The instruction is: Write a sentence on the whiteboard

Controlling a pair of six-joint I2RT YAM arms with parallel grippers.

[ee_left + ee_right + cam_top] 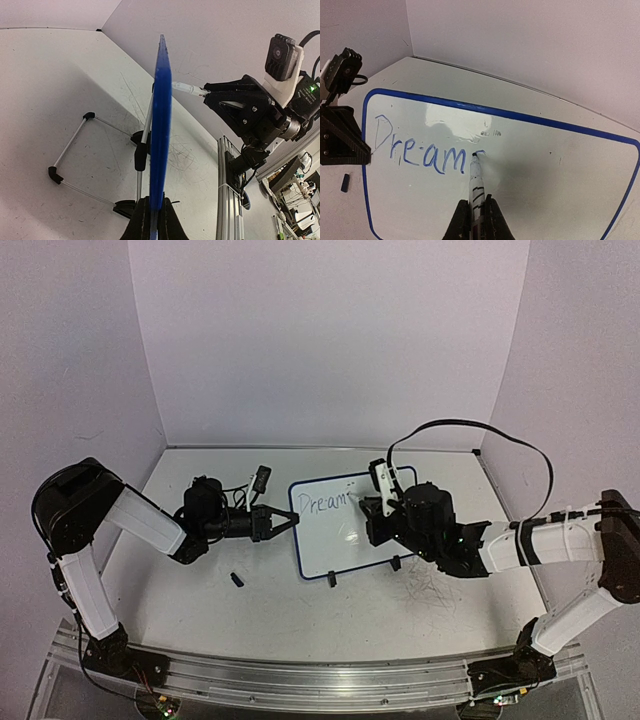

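Observation:
The whiteboard (350, 545) stands tilted at mid-table, white with a dark blue rim. My left gripper (290, 523) is shut on its left edge. In the left wrist view the board is edge-on, a blue rim (161, 125) running up from between my left gripper's (154, 220) jaws. My right gripper (479, 215) is shut on a white marker (476, 182) whose tip touches the board. The sentence (420, 152) reads "Dream" in blue, with a short new stroke starting at the marker tip. From above, the right gripper (372, 505) sits over the board's upper middle.
A small black marker cap (238, 580) lies on the table left of the board's lower corner. Two black feet (331, 578) stick out below the board, and a wire stand (70, 150) props it from behind. White walls enclose the back and sides. An aluminium rail (300, 675) runs along the front.

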